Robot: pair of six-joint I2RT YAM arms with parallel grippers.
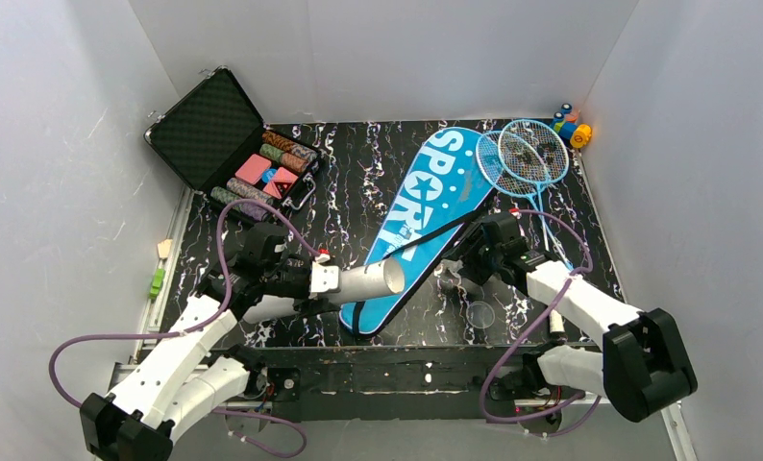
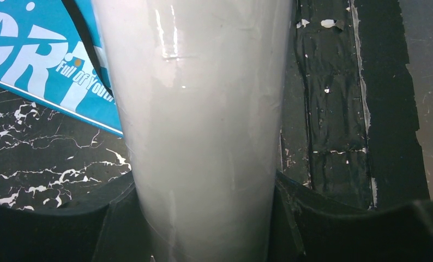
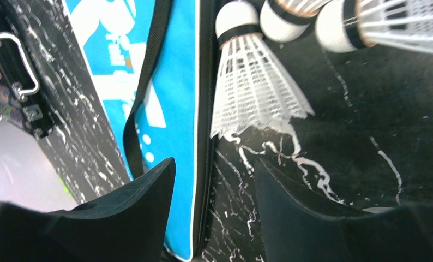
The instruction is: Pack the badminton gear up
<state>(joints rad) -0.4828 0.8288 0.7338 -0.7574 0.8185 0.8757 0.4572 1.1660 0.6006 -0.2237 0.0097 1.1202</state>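
White walls enclosed a black, white-veined counter (image 1: 358,182). The left claw (image 1: 322,279) was clamped on the middle of the white tube (image 1: 363,280), jaws pressed to both sides, holding it level with its open mouth turned right over the narrow end of the blue bag (image 1: 435,206). The right claw (image 3: 213,174) stood open and empty above the shuttlecocks (image 3: 252,87), which lay on the counter just beside the bag's edge and its black strap (image 3: 149,71). The rackets (image 1: 522,154) lay partly over the bag's wide end. Judged step: loading shuttlecocks into the tube. The next move called for the right claw to descend, close lightly on one shuttlecock and carry it to the tube's mouth. The shuttlecock count was uncertain, since the frame edge cut some off and the right arm hid them from above. The tube's contents and the bag's opening could not be made out.
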